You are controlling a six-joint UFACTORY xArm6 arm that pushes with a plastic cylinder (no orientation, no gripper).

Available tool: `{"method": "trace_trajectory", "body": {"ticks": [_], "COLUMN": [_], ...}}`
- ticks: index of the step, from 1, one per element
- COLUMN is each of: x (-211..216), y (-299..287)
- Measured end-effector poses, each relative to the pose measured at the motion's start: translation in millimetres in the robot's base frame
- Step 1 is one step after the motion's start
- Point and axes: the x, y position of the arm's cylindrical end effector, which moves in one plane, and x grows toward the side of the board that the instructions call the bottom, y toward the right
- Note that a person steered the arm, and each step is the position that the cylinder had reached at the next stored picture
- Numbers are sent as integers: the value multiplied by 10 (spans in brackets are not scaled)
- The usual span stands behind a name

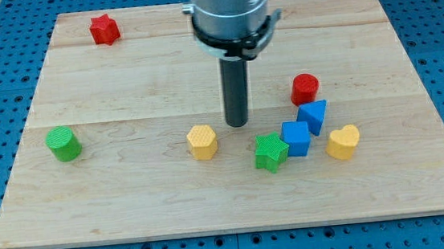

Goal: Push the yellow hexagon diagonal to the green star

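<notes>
Wooden surface (132, 205) on blue pegboard. No claw fitted, so no open or closed state: 1 rod, my tip (238, 125). Yellow hexagon (202, 141) lies just beside my tip, toward the view's lower left; green star (270, 152) sits to the hexagon's right, slightly lower, touching a blue cube (296, 138). No readable writing or brands.

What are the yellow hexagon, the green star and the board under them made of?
The yellow hexagon and the green star look like matte plastic, perhaps 3D-printed: fine ridged lines cross their tops. The board looks like pale, smooth, unpainted wood, with visible grain and plank seams.
</notes>
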Motion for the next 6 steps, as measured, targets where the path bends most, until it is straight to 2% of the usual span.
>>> {"method": "trace_trajectory", "body": {"ticks": [1, 2, 3, 4, 5, 6], "x": [-20, -116, 100, 396, 534, 619], "y": [-85, -836, -1210, -1050, -333, 46]}}
